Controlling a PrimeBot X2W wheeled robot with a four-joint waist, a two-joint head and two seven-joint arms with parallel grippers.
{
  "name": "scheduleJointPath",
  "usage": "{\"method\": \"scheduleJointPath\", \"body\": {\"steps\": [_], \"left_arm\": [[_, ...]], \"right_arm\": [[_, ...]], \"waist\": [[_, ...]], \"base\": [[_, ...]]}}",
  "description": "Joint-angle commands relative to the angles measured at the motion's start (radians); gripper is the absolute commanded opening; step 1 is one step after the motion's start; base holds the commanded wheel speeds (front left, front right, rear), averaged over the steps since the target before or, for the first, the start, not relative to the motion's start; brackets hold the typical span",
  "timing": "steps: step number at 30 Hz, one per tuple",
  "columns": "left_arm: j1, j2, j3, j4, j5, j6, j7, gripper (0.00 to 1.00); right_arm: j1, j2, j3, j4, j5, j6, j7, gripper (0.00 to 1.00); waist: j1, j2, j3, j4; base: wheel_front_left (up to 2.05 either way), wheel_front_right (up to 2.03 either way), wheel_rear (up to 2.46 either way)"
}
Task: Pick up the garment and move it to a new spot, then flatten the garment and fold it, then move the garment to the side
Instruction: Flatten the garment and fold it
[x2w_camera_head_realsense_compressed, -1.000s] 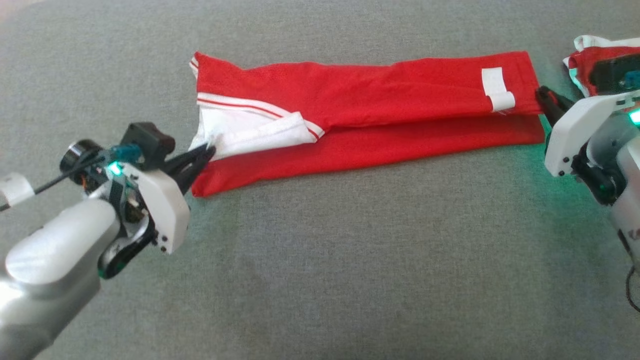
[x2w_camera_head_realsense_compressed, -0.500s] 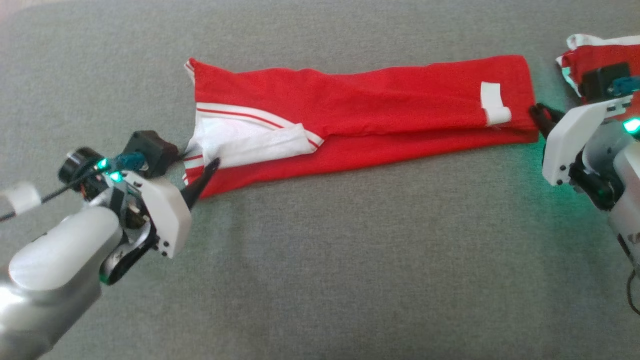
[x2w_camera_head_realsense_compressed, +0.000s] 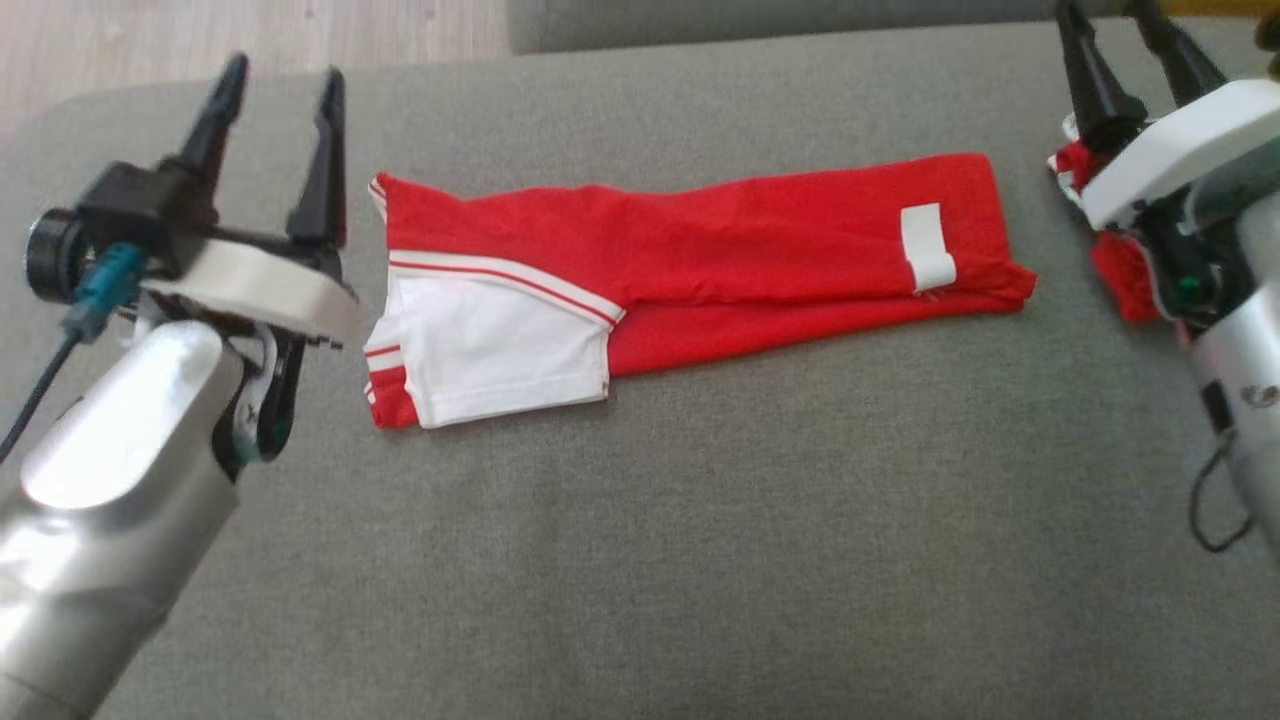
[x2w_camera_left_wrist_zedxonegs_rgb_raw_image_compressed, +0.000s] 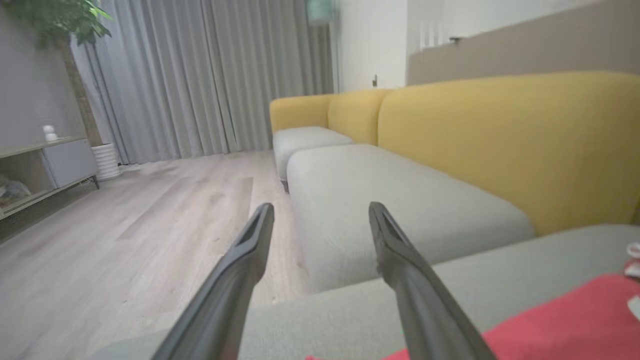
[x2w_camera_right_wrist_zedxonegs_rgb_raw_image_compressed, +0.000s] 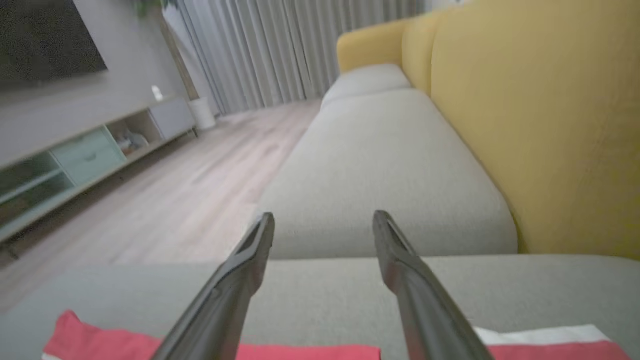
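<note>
The two dark fingers (x2w_camera_head_realsense_compressed: 325, 150) of the left gripper (x2w_camera_head_realsense_compressed: 284, 75) stand wide apart. Nothing is between them. They point up at the upper left of the head view, and they touch no cloth. The white and silver arm behind them runs down to the lower left corner.

The right gripper (x2w_camera_head_realsense_compressed: 1105, 12) is at the upper right of that view. Its fingers are spread wide too, and they hold nothing. Their tips reach the top edge of the frame.

The garment (x2w_camera_head_realsense_compressed: 700, 250) lies between the two grippers, across the middle of the head view. It is red and folded into a long strip. Its left end is just beside the left gripper and has a big white part with thin red lines. Near its right end there is a small white patch (x2w_camera_head_realsense_compressed: 925, 245). The garment rests flat on the grey cushion (x2w_camera_head_realsense_compressed: 640, 550).

A second red cloth (x2w_camera_head_realsense_compressed: 1115, 265) sits at the right edge, partly hidden behind the right gripper.

A bit of wood floor (x2w_camera_head_realsense_compressed: 250, 30) shows at the top left.

In the left wrist view, the open fingers rise from the bottom. A red corner of the garment is at the lower right. Past the fingers are a yellow sofa back (x2w_camera_left_wrist_zedxonegs_rgb_raw_image_compressed: 500, 140) and grey curtains (x2w_camera_left_wrist_zedxonegs_rgb_raw_image_compressed: 200, 75).
</note>
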Motion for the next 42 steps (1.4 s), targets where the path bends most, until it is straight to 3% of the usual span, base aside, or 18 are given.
{"method": "scheduleJointPath", "body": {"steps": [1,8,18,21,29,33,42], "left_arm": [[-0.011,0.017,0.093,-0.033,0.003,0.018,-0.010,1.00],[0.201,-0.095,0.325,-0.148,0.127,0.018,-0.012,1.00],[0.506,-0.290,0.523,-0.154,0.302,-0.059,-0.012,1.00],[0.561,-0.338,0.567,-0.138,0.345,-0.093,-0.012,1.00],[0.583,-0.406,0.643,-0.111,0.439,-0.173,-0.012,1.00],[0.556,-0.425,0.663,-0.100,0.481,-0.210,-0.012,1.00],[0.507,-0.458,0.694,-0.083,0.538,-0.261,-0.012,1.00]], "right_arm": [[0.014,0.019,-0.026,-0.042,-0.013,-0.001,-0.053,1.00],[0.157,0.126,-0.165,-0.104,-0.145,-0.001,-0.222,1.00],[0.521,0.337,-0.478,-0.334,-0.401,-0.001,-0.246,1.00],[0.613,0.348,-0.481,-0.393,-0.448,-0.001,-0.246,1.00],[0.669,0.349,-0.449,-0.432,-0.432,-0.001,-0.246,1.00],[0.633,0.349,-0.461,-0.407,-0.467,-0.001,-0.245,1.00],[0.458,0.350,-0.592,-0.261,-0.564,-0.001,-0.165,1.00]], "waist": [[0.0001,0.0000,-0.021,-0.001],[0.0001,0.0000,-0.051,0.000],[0.0001,0.0000,-0.076,0.015],[0.0001,0.0000,-0.075,0.017],[0.0001,0.0000,-0.062,0.026],[0.0001,0.0000,-0.032,0.035],[0.0001,0.0000,0.056,0.071]], "base": [[0.00,0.00,0.00],[0.00,0.00,0.00],[0.00,0.00,0.00],[0.00,0.00,0.00],[0.00,0.00,0.00],[0.00,0.00,0.00],[0.00,0.00,0.00]]}}
